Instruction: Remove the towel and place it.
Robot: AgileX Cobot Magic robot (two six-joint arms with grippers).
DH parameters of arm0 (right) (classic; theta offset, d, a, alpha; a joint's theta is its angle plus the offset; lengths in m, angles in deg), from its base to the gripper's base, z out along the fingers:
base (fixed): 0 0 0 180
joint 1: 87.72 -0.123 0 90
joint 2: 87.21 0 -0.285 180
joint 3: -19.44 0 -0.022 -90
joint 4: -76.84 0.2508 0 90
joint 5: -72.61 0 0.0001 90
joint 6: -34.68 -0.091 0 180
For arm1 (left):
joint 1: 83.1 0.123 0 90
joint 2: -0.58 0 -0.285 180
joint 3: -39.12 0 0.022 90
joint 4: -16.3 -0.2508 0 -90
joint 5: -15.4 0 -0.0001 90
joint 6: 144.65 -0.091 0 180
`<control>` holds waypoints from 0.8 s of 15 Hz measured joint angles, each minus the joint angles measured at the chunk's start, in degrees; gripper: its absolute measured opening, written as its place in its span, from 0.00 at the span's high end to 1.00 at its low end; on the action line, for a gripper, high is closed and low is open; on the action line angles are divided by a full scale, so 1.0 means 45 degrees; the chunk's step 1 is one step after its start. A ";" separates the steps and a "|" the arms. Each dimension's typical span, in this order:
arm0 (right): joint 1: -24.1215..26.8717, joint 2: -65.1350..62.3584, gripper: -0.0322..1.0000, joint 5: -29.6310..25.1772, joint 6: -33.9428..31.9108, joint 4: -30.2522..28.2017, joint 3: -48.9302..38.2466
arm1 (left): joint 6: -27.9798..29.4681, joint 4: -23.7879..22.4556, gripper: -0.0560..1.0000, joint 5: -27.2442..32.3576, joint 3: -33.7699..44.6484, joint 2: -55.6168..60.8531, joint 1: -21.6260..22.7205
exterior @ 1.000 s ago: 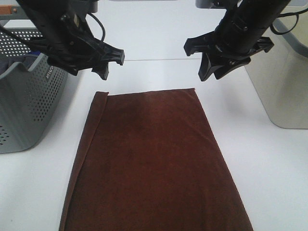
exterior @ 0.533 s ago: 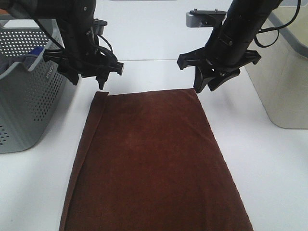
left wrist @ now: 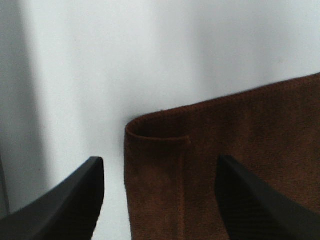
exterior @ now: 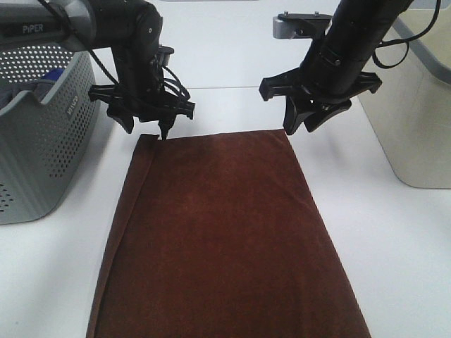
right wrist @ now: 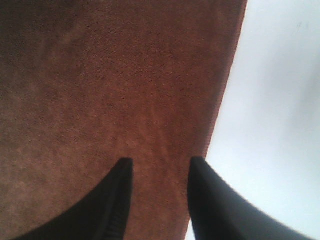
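Since half a second ago the left gripper [exterior: 146, 129] has dropped and shifted toward the far left corner of the towel [exterior: 218, 239]. Its jaws are spread wide, and in its wrist view the corner lies between the two fingers [left wrist: 75, 200]. The right gripper [exterior: 303, 127] has hardly moved. It hangs well above the towel's right edge with its jaws parted by a narrower gap and nothing between them. The towel lies flat on the white table [exterior: 394, 239], its far edge just under the left gripper and its near end running out of the overhead view. Its left edge is folded over into a narrow strip that ends in a rounded corner [left wrist: 150, 131]. Bare tabletop shows on both sides of the cloth and beyond its far edge. A grey perforated basket [exterior: 35, 148] stands at the left, apart from the towel, with something blue [exterior: 53, 76] showing inside. A pale bin [exterior: 416, 120] stands at the right, and its contents cannot be seen.
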 joint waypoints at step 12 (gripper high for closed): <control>0.0000 0.0000 0.62 0.0089 0.0000 -0.0064 0.0000 | -0.0064 -0.0624 0.61 0.0713 -0.1070 -0.1235 0.0000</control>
